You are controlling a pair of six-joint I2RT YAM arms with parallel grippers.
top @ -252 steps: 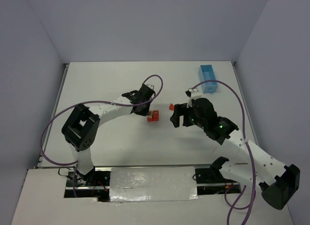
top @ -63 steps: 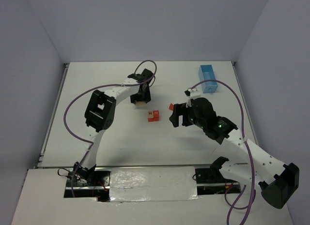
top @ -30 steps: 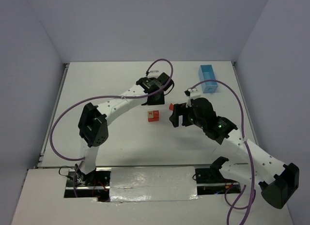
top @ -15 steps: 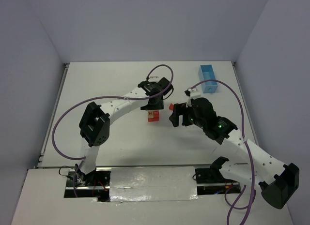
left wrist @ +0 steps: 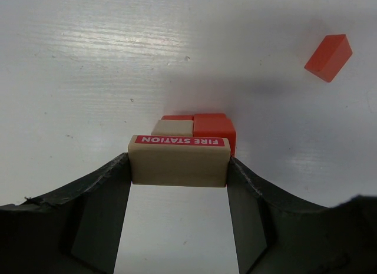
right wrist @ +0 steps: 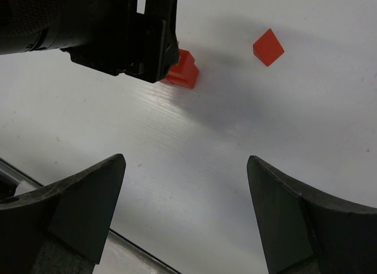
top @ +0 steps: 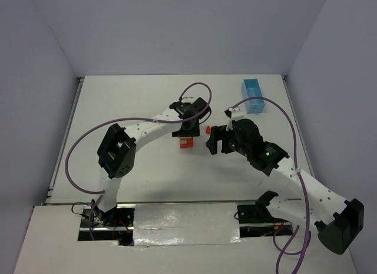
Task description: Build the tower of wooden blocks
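Block [left wrist: 178, 161], pale tan, clamped in left gripper [left wrist: 178, 171].

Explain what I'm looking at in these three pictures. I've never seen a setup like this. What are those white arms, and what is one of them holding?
These are two robot arms fixed at the near edge of a white table: the left arm and the right arm. The wide picture comes from a camera above and behind them. The other two come from small cameras on each wrist, looking out past the two dark fingers.

The left end effector grips a tan block labelled FIRE STATION. It holds the block right by a small cluster of red and tan blocks. The right end effector is open and holds nothing.

A loose red block lies nearby, and a blue tray sits toward the far right of the table.
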